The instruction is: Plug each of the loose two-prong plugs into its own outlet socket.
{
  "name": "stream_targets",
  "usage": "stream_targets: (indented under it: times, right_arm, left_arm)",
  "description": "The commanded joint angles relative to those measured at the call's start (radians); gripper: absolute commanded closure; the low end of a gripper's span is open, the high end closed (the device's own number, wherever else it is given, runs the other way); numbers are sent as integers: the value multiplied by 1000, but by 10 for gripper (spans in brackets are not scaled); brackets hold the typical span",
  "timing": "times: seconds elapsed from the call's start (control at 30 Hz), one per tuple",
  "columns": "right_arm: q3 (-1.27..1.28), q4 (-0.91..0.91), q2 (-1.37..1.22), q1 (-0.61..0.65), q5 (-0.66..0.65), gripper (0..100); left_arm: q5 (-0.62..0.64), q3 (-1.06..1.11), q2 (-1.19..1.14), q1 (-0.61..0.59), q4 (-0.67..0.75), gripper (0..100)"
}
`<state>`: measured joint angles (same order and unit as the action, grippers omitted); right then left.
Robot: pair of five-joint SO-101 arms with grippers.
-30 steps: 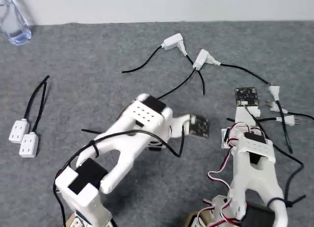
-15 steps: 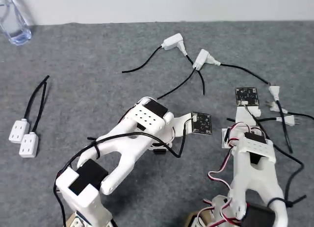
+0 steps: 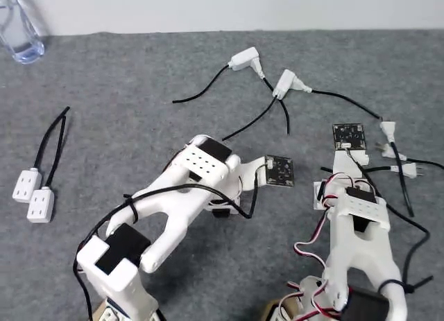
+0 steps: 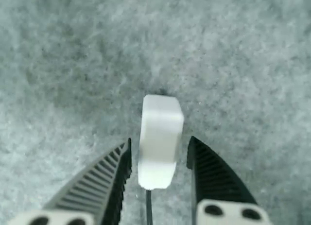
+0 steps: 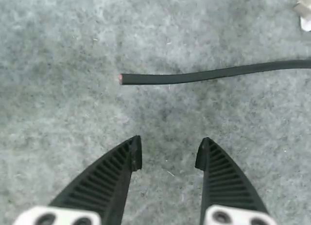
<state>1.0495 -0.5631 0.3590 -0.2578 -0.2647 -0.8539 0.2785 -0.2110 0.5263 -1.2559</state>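
Two-prong plugs (image 3: 244, 57) lie loose at the far middle of the grey table (image 3: 125, 78), outlet sockets (image 3: 33, 195) close together out on the left arm's side; left tool (image 4: 159, 141) apart, straddling a white corded block (image 4: 160, 113); right tool (image 5: 169, 139) apart, near a black cord end (image 5: 122, 79).

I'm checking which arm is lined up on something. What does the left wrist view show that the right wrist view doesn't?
Left wrist view: a white block with a thin black cord running from it sits inside the open left pincer, with narrow gaps on both sides. Right wrist view: the open right pincer has nothing inside it; ahead lies a black cable ending in a cut tip, and a white piece sits at the frame's corner. Both: grey carpet below and dark ribbed fingers spread apart.
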Motion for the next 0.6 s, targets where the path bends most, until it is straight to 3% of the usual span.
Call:
stream_targets:
  times: [0.0,0.57]
  right_arm:
    - [-28,18,22,16,2,809]
    - [-26,18,22,27,-28,809]
  left_arm:
    - [-9,-54,57,-34,25,823]
    - [-9,-93,48,-49,49,823]
